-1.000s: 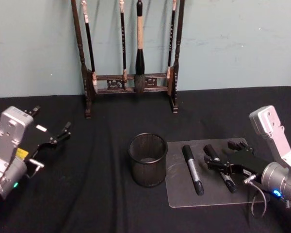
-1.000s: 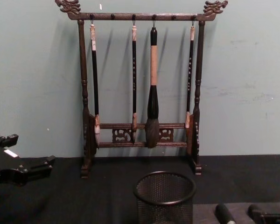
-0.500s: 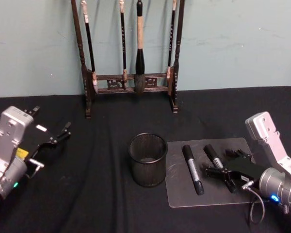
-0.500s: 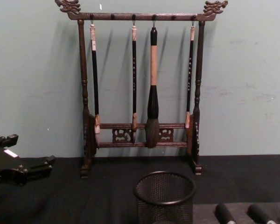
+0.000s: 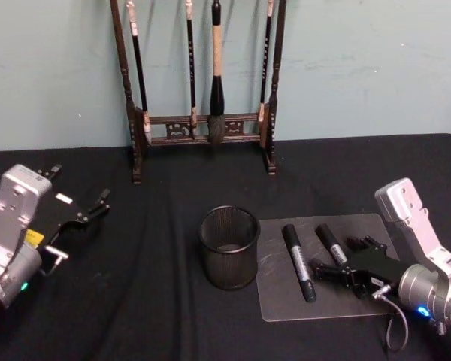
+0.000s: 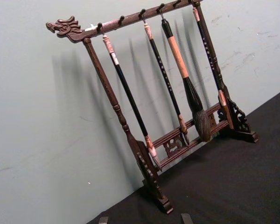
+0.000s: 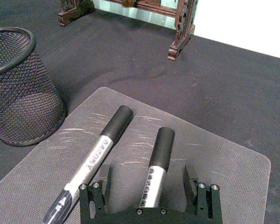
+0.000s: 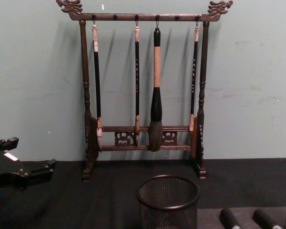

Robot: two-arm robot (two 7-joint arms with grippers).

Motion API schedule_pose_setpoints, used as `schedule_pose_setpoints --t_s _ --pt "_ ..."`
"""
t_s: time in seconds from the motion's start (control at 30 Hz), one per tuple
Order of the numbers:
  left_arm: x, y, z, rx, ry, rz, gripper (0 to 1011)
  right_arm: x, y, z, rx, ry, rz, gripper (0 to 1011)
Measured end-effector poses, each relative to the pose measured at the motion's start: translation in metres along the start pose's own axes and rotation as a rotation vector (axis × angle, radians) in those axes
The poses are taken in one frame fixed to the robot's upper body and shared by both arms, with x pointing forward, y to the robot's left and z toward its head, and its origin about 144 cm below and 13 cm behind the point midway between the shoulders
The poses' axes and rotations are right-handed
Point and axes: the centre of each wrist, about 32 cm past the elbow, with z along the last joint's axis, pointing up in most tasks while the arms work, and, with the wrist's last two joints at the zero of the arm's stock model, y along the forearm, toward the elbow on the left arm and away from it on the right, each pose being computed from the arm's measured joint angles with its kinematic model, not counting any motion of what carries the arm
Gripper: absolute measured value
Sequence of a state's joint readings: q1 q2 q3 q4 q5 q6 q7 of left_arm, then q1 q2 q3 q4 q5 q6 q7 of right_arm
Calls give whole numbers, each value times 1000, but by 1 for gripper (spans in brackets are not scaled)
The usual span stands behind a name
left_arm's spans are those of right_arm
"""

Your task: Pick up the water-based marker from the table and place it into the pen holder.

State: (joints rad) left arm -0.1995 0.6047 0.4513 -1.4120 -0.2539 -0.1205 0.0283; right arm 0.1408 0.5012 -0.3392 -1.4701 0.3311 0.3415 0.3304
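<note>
Across the table [image 5: 158, 316], with the rack [image 5: 135, 150] at the back edge and the holder [image 5: 228, 259] just left of the mat [image 5: 278, 297], my right gripper [image 7: 149, 179] straddles the right marker [image 7: 158, 154] wide open and empty, so I judge the next move is to close, lift and clear the neighbouring marker [image 5: 297, 262], while the left gripper [image 5: 81, 183] sits open and parked near the left edge.

No text legible. Left marker [image 7: 91, 163] & right marker [image 7: 154, 173] each carry dark print along the grey barrel, but letters are too blurred to make out.
</note>
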Motion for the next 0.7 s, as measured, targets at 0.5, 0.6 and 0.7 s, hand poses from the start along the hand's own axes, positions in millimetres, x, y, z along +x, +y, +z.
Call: schedule_pose_setpoints --t_s 0.5,0.6,0.7 --pt "0 0 0 0 0 0 1009 -1 0 0 -3 -4 -6 961" --pt "0 0 0 0 0 0 1009 -1 0 0 -3 -4 -5 924" --pt "0 0 0 0 0 0 1009 -1 0 0 -3 -4 -5 835"
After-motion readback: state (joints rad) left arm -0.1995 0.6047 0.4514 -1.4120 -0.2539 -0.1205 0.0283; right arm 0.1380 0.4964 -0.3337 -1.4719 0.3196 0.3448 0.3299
